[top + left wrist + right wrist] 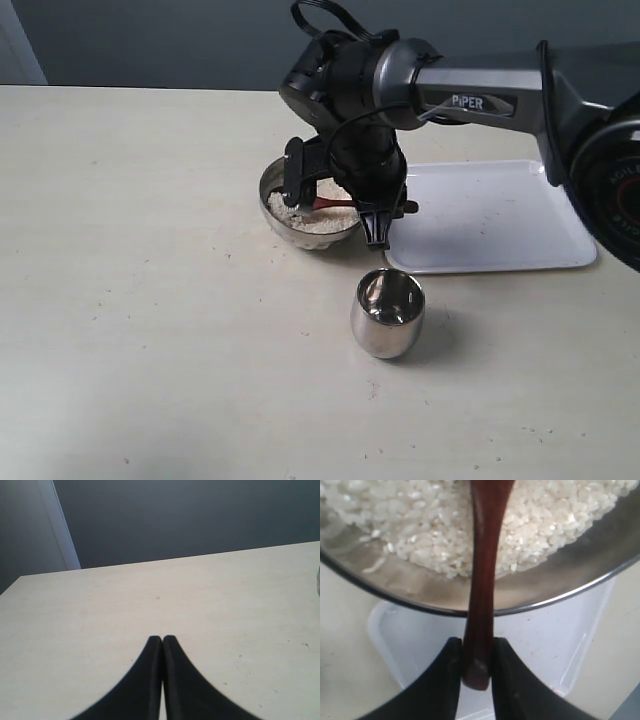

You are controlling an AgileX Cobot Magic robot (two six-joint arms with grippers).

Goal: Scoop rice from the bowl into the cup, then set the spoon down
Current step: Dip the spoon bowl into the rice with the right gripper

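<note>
Beside the bowl [288, 234] of rice [325, 222], the right fingers [437, 685] clamp the spoon [482, 580] handle; the left fingers [137, 685] are pressed together, empty, over the desk [200, 595].

A robotics test bench, by the look of it: a black-and-grey arm [480, 100] lettered PIPER reaches over a plain pale tabletop [150, 300] set against a flat grey-blue wall [150, 40]. The props are few: a steel cup [387, 315], a metal bowl [300, 238] of rice [325, 222] at its 11 o'clock, a white tray [500, 215] at its 2 o'clock.
</note>
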